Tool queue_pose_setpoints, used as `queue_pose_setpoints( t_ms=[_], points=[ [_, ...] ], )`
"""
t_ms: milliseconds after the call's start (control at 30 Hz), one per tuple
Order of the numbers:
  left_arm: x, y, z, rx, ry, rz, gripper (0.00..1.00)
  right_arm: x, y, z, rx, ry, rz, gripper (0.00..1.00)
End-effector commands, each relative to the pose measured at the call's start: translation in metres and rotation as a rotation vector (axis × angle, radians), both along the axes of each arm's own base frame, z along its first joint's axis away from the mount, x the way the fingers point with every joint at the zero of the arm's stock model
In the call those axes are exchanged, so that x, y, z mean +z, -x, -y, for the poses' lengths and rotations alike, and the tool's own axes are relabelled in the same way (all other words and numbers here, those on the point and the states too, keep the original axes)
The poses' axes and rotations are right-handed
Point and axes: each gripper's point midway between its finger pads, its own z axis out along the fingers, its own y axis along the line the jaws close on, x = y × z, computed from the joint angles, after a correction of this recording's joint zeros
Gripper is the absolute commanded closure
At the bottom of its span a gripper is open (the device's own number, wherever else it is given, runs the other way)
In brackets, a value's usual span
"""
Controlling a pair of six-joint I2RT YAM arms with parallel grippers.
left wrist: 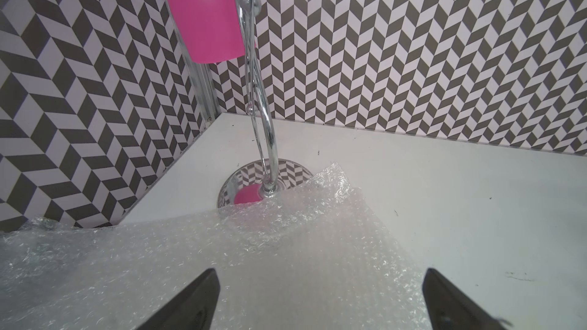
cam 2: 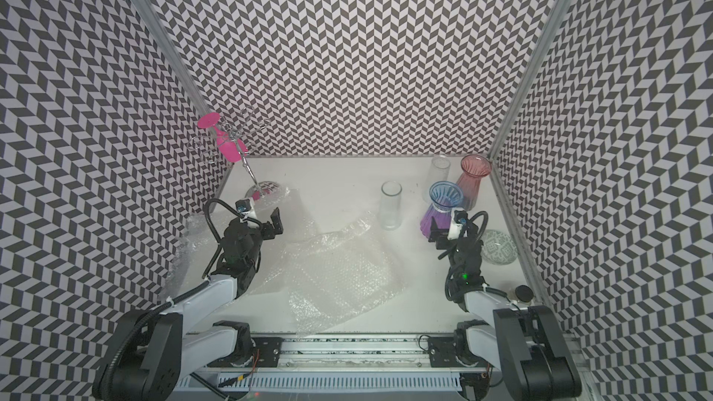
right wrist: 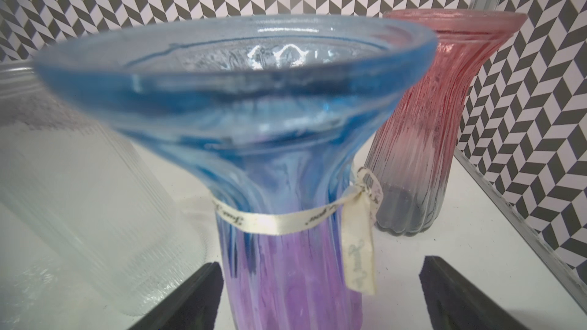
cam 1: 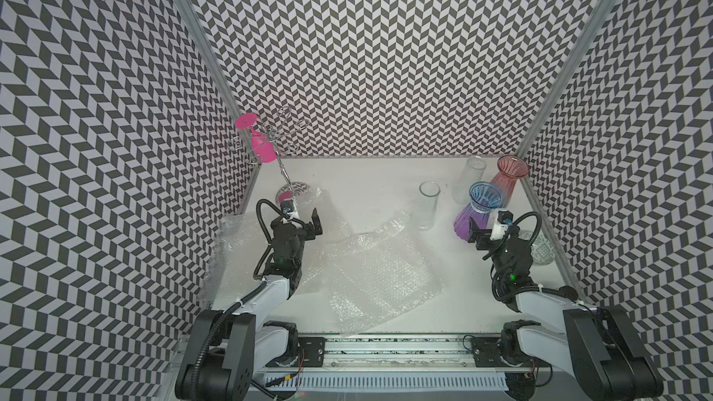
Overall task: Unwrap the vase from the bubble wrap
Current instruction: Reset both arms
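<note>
Bubble wrap (cam 1: 370,264) (cam 2: 328,268) lies spread out on the white table, and another sheet (cam 1: 231,237) lies under my left arm. No vase shows inside either. A blue-topped, purple-bodied vase (cam 1: 476,210) (right wrist: 286,153) with a cream ribbon stands upright and bare at the right. My right gripper (cam 1: 482,231) (right wrist: 319,261) is open at its near side. The purple body shows between the fingers, with a gap on one side. My left gripper (cam 1: 304,221) (left wrist: 320,271) is open above the wrap (left wrist: 222,265), holding nothing.
A pink vase (cam 1: 507,183), a clear ribbed vase (cam 1: 468,179) and a clear cylinder glass (cam 1: 428,206) stand near the blue one. A chrome rack (cam 1: 295,189) with a hanging pink goblet (cam 1: 258,144) stands back left. A patterned bowl (cam 1: 542,250) sits by the right wall.
</note>
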Motion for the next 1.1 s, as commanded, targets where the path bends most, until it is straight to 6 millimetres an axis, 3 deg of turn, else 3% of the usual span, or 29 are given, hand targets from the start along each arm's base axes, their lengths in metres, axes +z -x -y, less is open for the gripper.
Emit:
queue_pose_setpoints(
  t_ms=[0, 233, 400, 533, 600, 667, 800, 1067],
  points=[
    [0.014, -0.002, -0.003, -0.002, -0.008, 0.092, 0.0, 0.023, -0.004, 0.002, -0.002, 0.003, 0.112, 0.01],
    [-0.001, -0.009, -0.02, 0.041, 0.018, 0.116, 0.0, 0.019, -0.02, 0.002, -0.001, -0.019, 0.137, 0.01],
    [0.003, -0.018, -0.016, -0.026, -0.032, 0.137, 0.0, 0.007, -0.021, 0.011, -0.05, -0.04, 0.138, 0.01],
    [-0.013, -0.02, -0.015, -0.049, -0.041, 0.149, 0.0, 0.008, -0.018, 0.018, -0.094, -0.054, 0.144, 0.01],
    [-0.01, -0.02, -0.013, -0.055, -0.056, 0.195, 0.0, 0.009, -0.018, 0.019, -0.096, -0.055, 0.152, 0.01],
    [-0.017, -0.024, -0.012, -0.051, -0.052, 0.129, 0.01, 0.008, -0.021, 0.019, -0.098, -0.054, 0.144, 0.01],
    [-0.015, -0.024, -0.01, -0.047, -0.074, 0.143, 0.0, 0.003, -0.027, 0.029, -0.163, -0.08, 0.118, 0.01],
    [-0.015, -0.024, -0.01, -0.044, -0.075, 0.146, 0.0, -0.005, -0.031, 0.03, -0.171, -0.075, 0.082, 0.01]
  ],
)
